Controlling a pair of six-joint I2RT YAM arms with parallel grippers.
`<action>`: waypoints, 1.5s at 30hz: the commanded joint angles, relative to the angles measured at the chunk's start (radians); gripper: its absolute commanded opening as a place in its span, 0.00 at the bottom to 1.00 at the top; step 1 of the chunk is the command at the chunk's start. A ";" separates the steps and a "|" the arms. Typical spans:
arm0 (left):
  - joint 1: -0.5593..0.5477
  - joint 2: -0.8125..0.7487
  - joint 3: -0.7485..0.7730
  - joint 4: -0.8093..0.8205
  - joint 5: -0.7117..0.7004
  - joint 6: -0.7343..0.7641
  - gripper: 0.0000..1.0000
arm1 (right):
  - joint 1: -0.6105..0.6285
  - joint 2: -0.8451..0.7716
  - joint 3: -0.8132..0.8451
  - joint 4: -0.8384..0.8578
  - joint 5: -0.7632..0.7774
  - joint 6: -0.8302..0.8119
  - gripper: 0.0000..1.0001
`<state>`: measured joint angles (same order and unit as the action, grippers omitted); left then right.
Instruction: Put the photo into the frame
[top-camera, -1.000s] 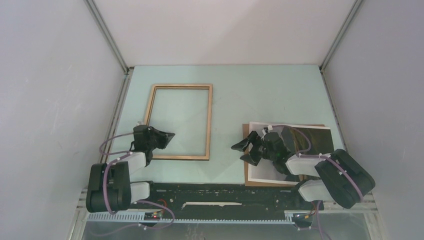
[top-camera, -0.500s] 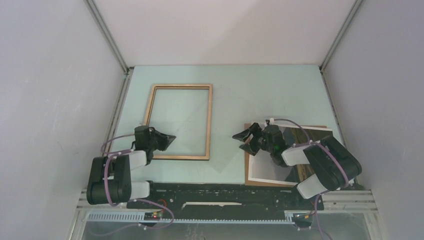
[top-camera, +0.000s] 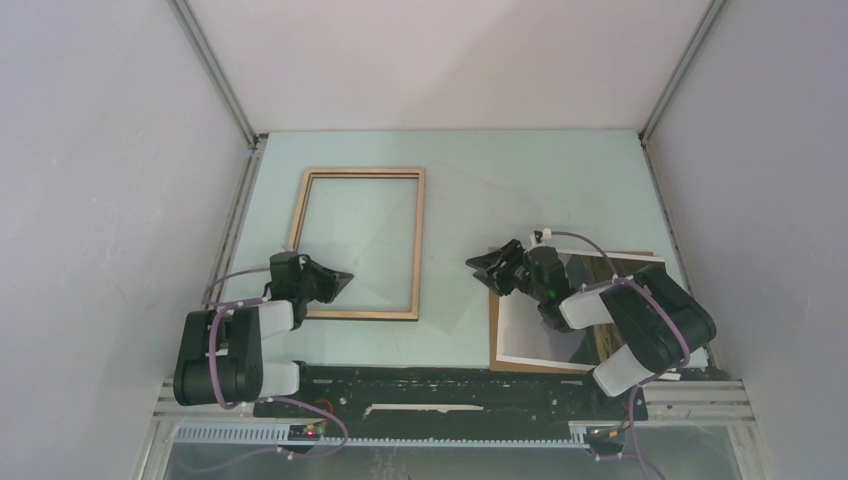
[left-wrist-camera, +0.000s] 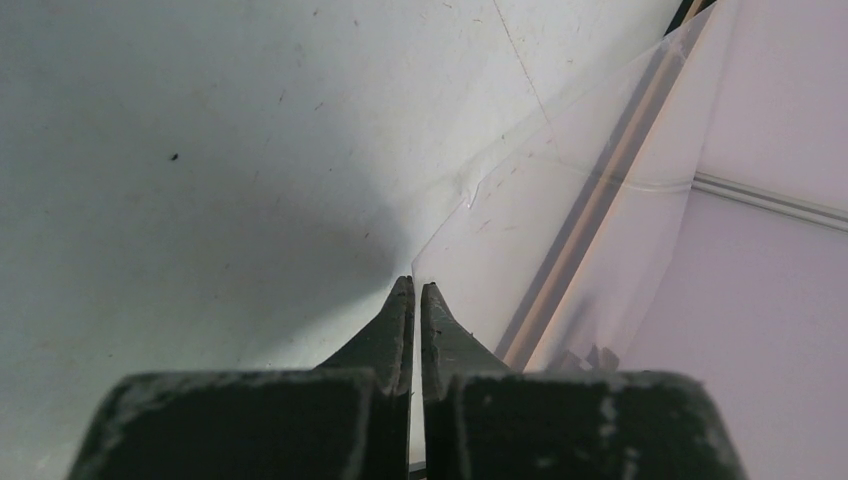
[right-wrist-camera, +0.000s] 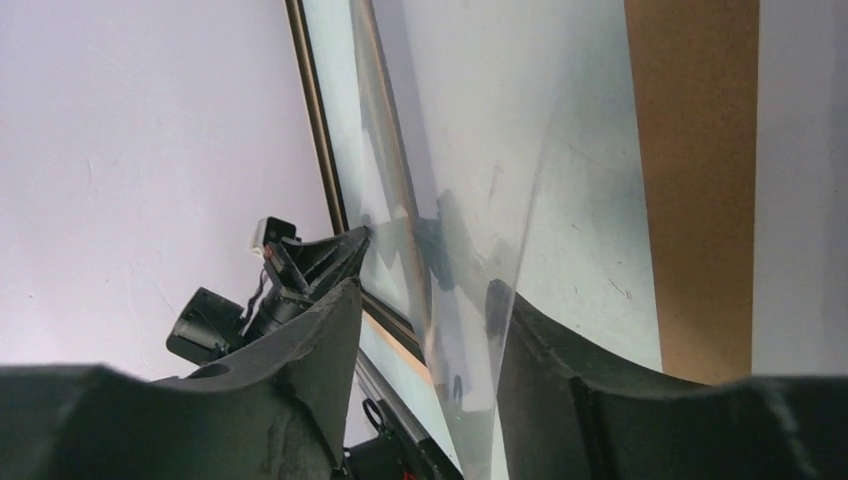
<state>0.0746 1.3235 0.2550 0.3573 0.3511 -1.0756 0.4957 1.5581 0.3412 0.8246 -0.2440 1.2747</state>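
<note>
Left gripper pinching clear pane, frame flat, long axis near-to-far

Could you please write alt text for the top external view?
A faint clear sheet spans between two robot arms above a pale green table: the left pincer is shut on one side, the right pincer open around the other. A light-wood frame lies left; the photo rests on a brown board, right.

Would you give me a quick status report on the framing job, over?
Left tool shut on clear pane. Right tool open astride its edge. Photo on backing board, not in frame.
</note>
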 joint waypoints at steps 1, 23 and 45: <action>-0.001 0.006 0.005 0.031 0.044 0.020 0.00 | 0.021 0.016 0.029 0.102 0.090 0.035 0.54; 0.000 -0.514 0.174 -0.560 -0.142 0.295 0.90 | -0.015 0.038 0.027 0.193 -0.004 -0.039 0.00; 0.188 0.383 0.972 -0.791 -0.312 0.715 1.00 | -0.244 -0.569 0.412 -0.951 -0.485 -0.589 0.00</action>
<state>0.2417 1.5883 1.1164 -0.4015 -0.0044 -0.4568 0.2813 1.0206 0.6765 0.0448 -0.6159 0.7776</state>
